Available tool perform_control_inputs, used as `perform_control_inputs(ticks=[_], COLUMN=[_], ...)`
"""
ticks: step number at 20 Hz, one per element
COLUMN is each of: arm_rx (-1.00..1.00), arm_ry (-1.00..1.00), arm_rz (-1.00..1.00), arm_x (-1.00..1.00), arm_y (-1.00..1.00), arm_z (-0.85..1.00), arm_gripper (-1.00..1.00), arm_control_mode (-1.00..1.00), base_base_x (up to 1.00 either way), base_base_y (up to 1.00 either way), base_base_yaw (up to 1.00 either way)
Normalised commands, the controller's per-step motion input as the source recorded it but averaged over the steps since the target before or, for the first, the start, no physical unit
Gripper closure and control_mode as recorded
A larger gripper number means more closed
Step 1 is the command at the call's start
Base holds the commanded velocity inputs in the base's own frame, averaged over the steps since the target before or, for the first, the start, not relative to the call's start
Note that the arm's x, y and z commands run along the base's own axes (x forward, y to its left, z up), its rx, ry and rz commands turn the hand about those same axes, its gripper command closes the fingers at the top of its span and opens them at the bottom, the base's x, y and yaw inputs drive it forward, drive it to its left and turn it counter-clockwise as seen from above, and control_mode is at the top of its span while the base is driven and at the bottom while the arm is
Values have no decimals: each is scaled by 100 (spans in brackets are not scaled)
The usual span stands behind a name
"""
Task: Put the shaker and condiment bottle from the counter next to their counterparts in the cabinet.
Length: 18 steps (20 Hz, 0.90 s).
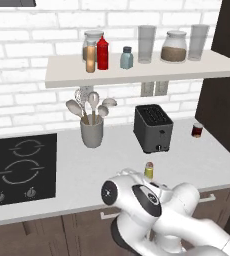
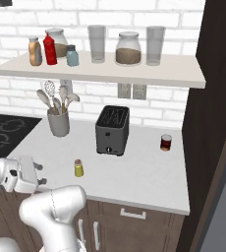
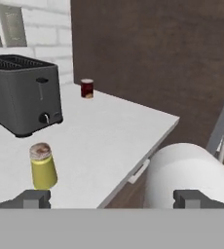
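The gripper stands wide and empty, low beside the shaker on the tabletop, in front of the toaster. The right base view shows the condiment bottle on the shelf, just left of the red bottle. In the left base view the arm hides the shaker's base.

On the worktop: shaker near the front edge, toaster behind it, utensil holder left of toaster, small jar far right. Up on the cabinet: condiment bottle just left of squeeze bottle, second shaker to their right.
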Motion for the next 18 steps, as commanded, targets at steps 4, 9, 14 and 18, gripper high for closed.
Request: perform_control_inputs(ticks=[4, 9, 14, 18], arm_rx=[0, 0, 0, 0], arm_ry=[0, 0, 0, 0], arm_rz=[0, 0, 1, 0], arm_x=[30, 43, 15, 35], arm_y=[-16, -15, -7, 0], arm_z=[0, 0, -8, -13], arm_gripper=[-100, -100, -100, -100], arm_control_mode=[-100, -100, -100, -100], base_base_x=[0, 0, 0, 0], base_base_y=[0, 0, 0, 0], base_base_yaw=[0, 0, 0, 0])
